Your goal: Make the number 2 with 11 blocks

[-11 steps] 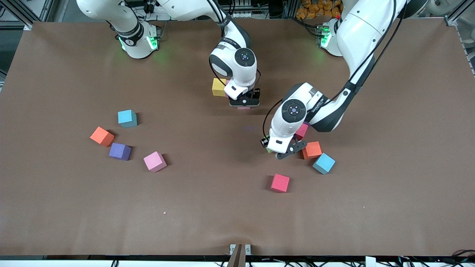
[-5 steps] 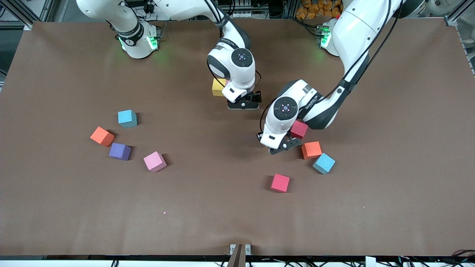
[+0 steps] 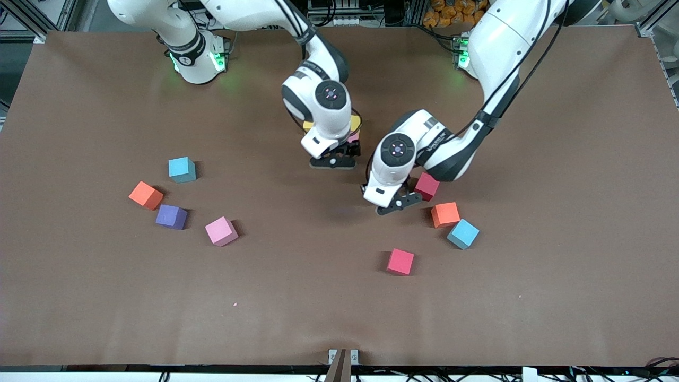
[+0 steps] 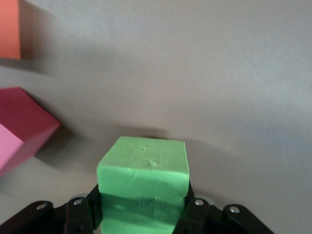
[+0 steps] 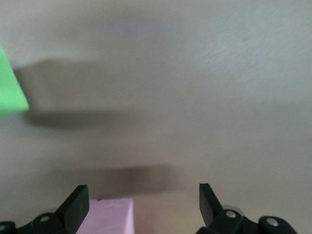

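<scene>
My left gripper point(image 4: 142, 204) is shut on a green block point(image 4: 144, 175) and holds it in the air above bare table beside a red block point(image 4: 27, 119). In the front view the left gripper point(image 3: 393, 204) hangs beside that red block point(image 3: 427, 186), and the green block is hidden under the hand. My right gripper point(image 5: 144, 195) is open above a pink block point(image 5: 109, 214). That pink block point(image 3: 354, 138) lies against a yellow block point(image 3: 356, 123) under the right gripper point(image 3: 333, 161). Loose blocks: orange point(image 3: 445, 214), red point(image 3: 400, 262), pink point(image 3: 221, 231), purple point(image 3: 171, 217), orange point(image 3: 146, 195).
Two light-blue cubes lie on the table, one point(image 3: 462, 233) beside the orange block near the left gripper, the other point(image 3: 182, 170) toward the right arm's end. The brown table point(image 3: 297, 307) is bare nearer the front camera.
The right gripper has opened fully and lifted off the pink block. The left gripper has moved with the green block toward the pink and yellow blocks.
</scene>
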